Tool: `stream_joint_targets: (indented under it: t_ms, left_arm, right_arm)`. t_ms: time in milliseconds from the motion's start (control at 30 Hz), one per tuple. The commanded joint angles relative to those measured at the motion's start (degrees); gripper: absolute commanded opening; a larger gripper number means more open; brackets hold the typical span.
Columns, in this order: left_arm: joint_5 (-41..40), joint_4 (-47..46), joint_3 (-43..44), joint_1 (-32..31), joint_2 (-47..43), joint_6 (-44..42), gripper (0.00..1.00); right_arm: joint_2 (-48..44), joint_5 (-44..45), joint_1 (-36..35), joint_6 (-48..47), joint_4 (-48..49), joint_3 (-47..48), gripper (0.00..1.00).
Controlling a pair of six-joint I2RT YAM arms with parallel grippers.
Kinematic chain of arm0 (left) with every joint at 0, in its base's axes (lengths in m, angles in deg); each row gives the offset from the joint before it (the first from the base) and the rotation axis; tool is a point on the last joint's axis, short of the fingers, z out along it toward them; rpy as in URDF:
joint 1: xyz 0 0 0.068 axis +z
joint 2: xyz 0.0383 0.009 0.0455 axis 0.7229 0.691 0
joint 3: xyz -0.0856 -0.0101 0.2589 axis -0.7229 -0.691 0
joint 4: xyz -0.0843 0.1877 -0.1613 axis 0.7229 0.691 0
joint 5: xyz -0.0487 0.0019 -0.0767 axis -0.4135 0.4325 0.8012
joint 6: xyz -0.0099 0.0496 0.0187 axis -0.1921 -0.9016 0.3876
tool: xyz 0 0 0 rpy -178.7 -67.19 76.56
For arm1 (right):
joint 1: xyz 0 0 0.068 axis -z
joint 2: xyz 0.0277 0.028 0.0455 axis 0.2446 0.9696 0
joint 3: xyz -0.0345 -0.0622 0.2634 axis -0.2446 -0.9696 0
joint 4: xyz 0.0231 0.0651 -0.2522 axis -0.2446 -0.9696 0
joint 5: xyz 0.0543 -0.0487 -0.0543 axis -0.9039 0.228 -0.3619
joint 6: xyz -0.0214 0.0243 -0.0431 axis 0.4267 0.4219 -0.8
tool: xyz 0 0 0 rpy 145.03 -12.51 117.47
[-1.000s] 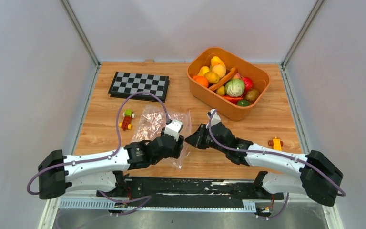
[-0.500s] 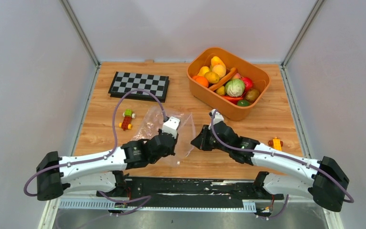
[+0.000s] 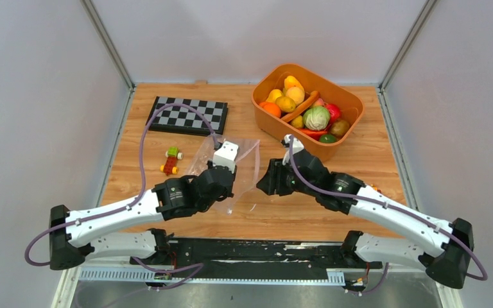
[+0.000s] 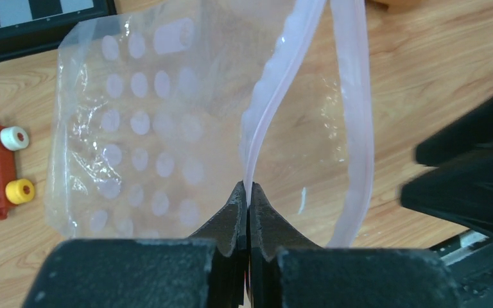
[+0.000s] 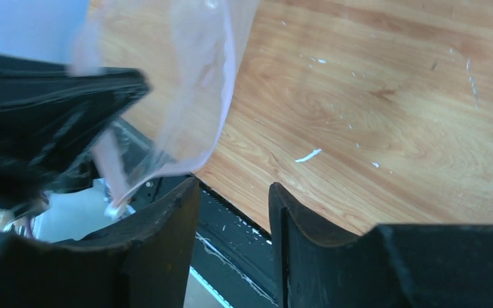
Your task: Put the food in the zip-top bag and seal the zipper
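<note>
Zero food (image 3: 308,109) bagged, in orange tub (image 3: 308,69) | step: opening zip-top bag (image 4: 141,128) | left tool (image 4: 247,190) pinched shut on zipper (image 4: 282,70), mouth raised | right tool (image 5: 232,192) parted, empty, beside | next: grip other lip

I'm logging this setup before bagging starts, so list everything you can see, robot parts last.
Clear crinkly plastic zip-top bag: one, transparent, centre.
Whitish press zipper strip: one, along the bag's mouth, parted.
Orange plastic tub: one, far right.
Glossy toy fruits and vegetables: a pile, mixed colours, in the tub.
Black-and-white checkerboard: one, far left.
Red, yellow and green wheeled block toy: one, left of the bag.
Left gripper: black, shut on the zipper strip.
Right gripper: black, open, empty, beside the bag.
</note>
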Motion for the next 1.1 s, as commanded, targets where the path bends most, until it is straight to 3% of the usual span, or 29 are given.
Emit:
stream_joint_targets:
  t_ms: [0, 100, 133, 233, 400, 533, 733, 900, 1067]
  left_arm:
    - [-4.61, 4.10, 3.09, -0.28, 2.43, 0.71, 0.00]
    - [-5.33, 3.88, 2.94, 1.13, 4.31, 0.35, 0.00]
    - [-3.60, 3.69, 3.03, 2.05, 4.91, 0.31, 0.00]
    - [0.27, 2.40, 2.99, 4.28, 5.61, 0.31, 0.00]
    - [2.94, 0.79, 2.64, 6.00, 4.86, -0.83, 0.00]
    - [6.09, 0.71, 2.25, 8.43, 4.40, -2.02, 0.00]
    - [8.26, 0.19, 1.28, 9.33, 2.71, -2.69, 0.00]
    - [9.58, 0.27, 0.84, 9.88, 1.56, -3.18, 0.00]
    - [9.80, 0.21, -0.02, 10.14, 0.14, -3.48, 0.00]
  right_arm:
    - [-6.89, 0.47, -0.04, -7.10, -1.81, 7.06, 0.48]
    - [-8.78, 11.14, 3.64, -12.19, -5.20, 11.73, 0.51]
    - [-7.80, 11.09, 9.16, -14.04, -6.37, 13.38, 0.52]
    - [-1.27, 0.49, 26.25, -16.18, -7.59, 19.01, 0.54]
    - [11.58, -9.96, 38.73, -19.09, -3.92, 22.30, 0.59]
    - [19.58, -12.67, 41.13, -20.27, -4.54, 23.97, 0.62]
    - [22.27, -13.43, 41.67, -24.29, -7.68, 21.06, 0.66]
    - [17.71, -23.83, 41.60, -24.21, -9.49, 12.61, 0.67]
    - [4.69, -29.11, 40.30, -21.02, -9.05, 0.34, 0.67]
